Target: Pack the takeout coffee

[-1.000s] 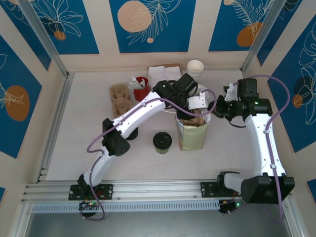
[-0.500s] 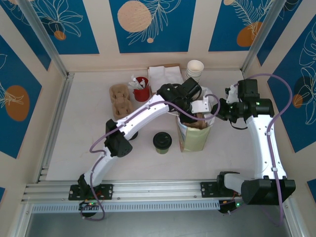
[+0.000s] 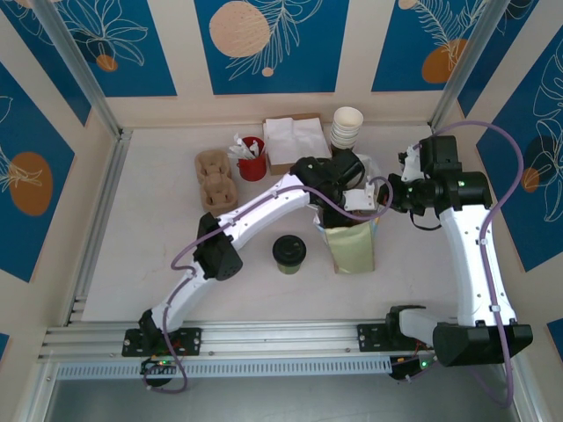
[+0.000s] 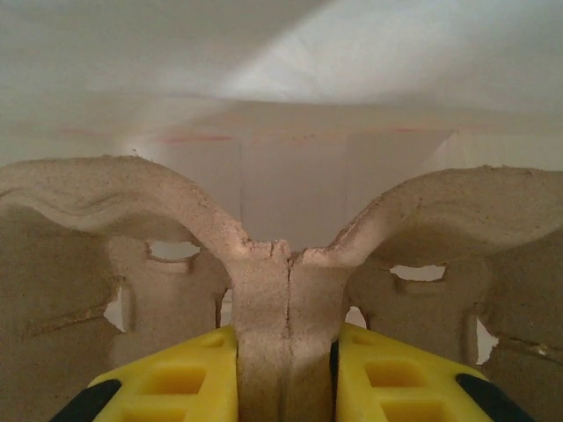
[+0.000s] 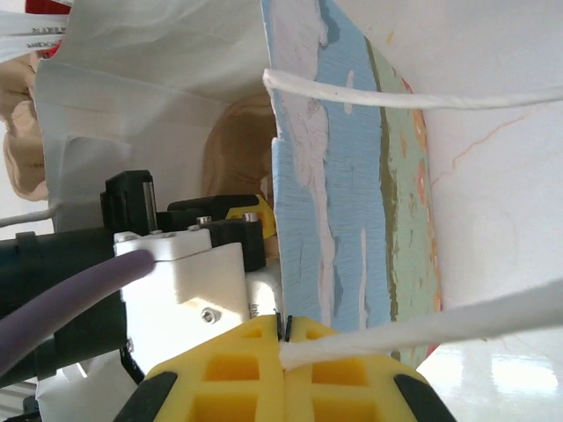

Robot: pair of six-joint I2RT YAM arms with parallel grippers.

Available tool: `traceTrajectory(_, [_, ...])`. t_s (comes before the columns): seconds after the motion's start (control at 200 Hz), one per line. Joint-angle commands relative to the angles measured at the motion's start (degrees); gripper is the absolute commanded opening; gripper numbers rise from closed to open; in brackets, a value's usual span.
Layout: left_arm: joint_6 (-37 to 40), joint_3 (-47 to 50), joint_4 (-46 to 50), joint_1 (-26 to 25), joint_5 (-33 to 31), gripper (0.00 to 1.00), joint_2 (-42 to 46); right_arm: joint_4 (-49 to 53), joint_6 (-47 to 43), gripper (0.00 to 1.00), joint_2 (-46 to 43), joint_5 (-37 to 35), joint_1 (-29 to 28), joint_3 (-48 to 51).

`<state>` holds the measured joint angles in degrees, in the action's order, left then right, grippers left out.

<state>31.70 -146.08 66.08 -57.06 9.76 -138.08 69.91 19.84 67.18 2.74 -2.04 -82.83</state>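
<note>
The takeout coffee (image 3: 288, 252), a small cup with a black lid, stands on the table left of the paper bag (image 3: 352, 251). My left gripper (image 3: 346, 186) reaches into the bag's mouth. In the left wrist view it (image 4: 286, 352) is part open, with its fingers around the centre ridge of a brown pulp cup carrier (image 4: 286, 281), with the bag's white inside (image 4: 352, 61) around it. My right gripper (image 3: 394, 192) is at the bag's right rim. In the right wrist view it (image 5: 286, 338) is shut on the bag's white cord handle (image 5: 422, 330), beside the blue-printed bag wall (image 5: 352, 176).
A second pulp carrier (image 3: 214, 178), a red cup of sachets (image 3: 252, 158), a napkin pile (image 3: 295, 141) and a stack of cream cups (image 3: 347, 126) sit along the back. Patterned walls close in the left, back and right sides.
The left arm has pushed further down into the bag with the carrier. The bag has shifted right and stands narrower. The right gripper stayed shut on the handle.
</note>
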Motion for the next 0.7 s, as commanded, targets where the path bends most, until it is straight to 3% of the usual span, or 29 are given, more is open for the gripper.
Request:
traceTrajectory(0.0, [0.59, 0.09, 2.52, -1.28, 0.53, 0.26, -1.17, -0.37, -1.28, 0.00, -0.89, 0.29, -0.72, -2.26])
traceTrajectory(0.695, [-4.71, 4.61, -7.06, 0.20, 11.22, 0.26, 1.75, -1.09, 0.56, 0.00, -2.76, 0.47, -0.34, 1.74])
